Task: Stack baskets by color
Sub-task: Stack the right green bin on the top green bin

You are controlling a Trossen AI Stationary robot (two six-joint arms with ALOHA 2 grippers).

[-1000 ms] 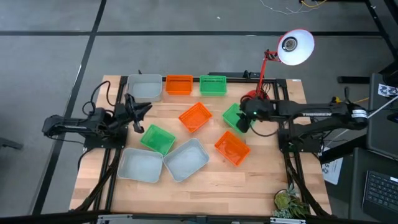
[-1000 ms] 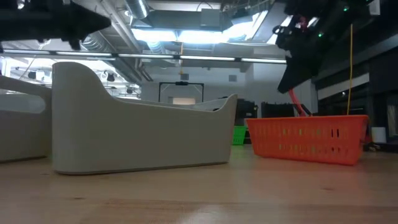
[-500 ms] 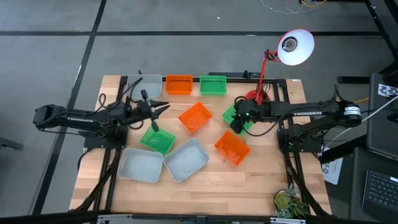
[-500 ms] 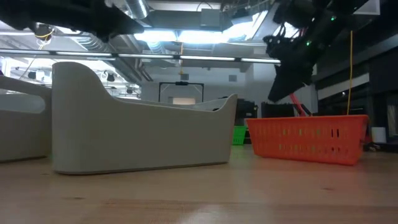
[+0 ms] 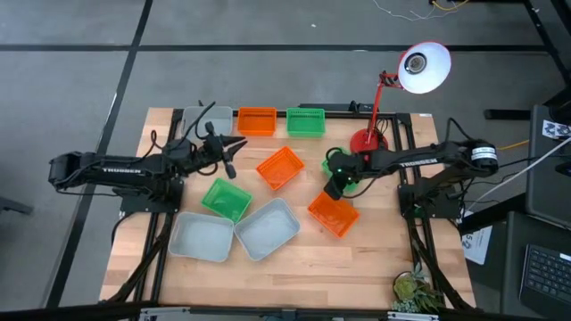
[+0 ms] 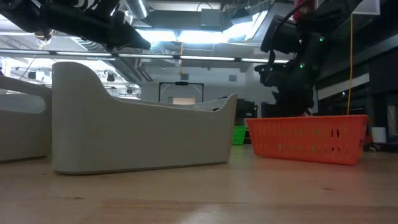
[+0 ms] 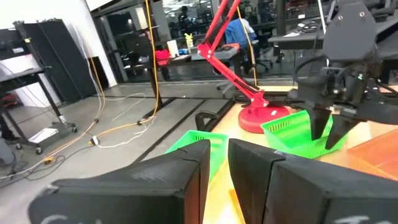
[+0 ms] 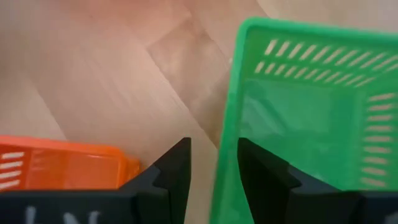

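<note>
Nine baskets: we count three orange, three green and three pale grey plastic bins, all lying singly on the wooden bench [image 5: 294, 267].
Landmark: red desk lamp [image 5: 368, 141], standing at the bench's back right.
Right end effector [image 8: 214, 149]: just in front of the lamp base, down over the green mesh basket [image 8: 298, 112] nearest the lamp. Its fingers are apart and straddle that basket's wall, one outside and one inside, with bare wood showing beside the wall, so we see no clamp.
Left end effector [image 7: 219, 149]: well to the left of the lamp, raised above the bench. Only a narrow gap parts its fingers, and nothing is in it.
Orange tilted basket [image 5: 280, 168]: between the two end effectors, left of the lamp.
Second orange basket [image 5: 333, 214]: in front of the lamp, just beside the right end effector.
Back row: grey [image 5: 219, 116], orange [image 5: 257, 120] and green [image 5: 306, 122] bins, left of the lamp.
</note>
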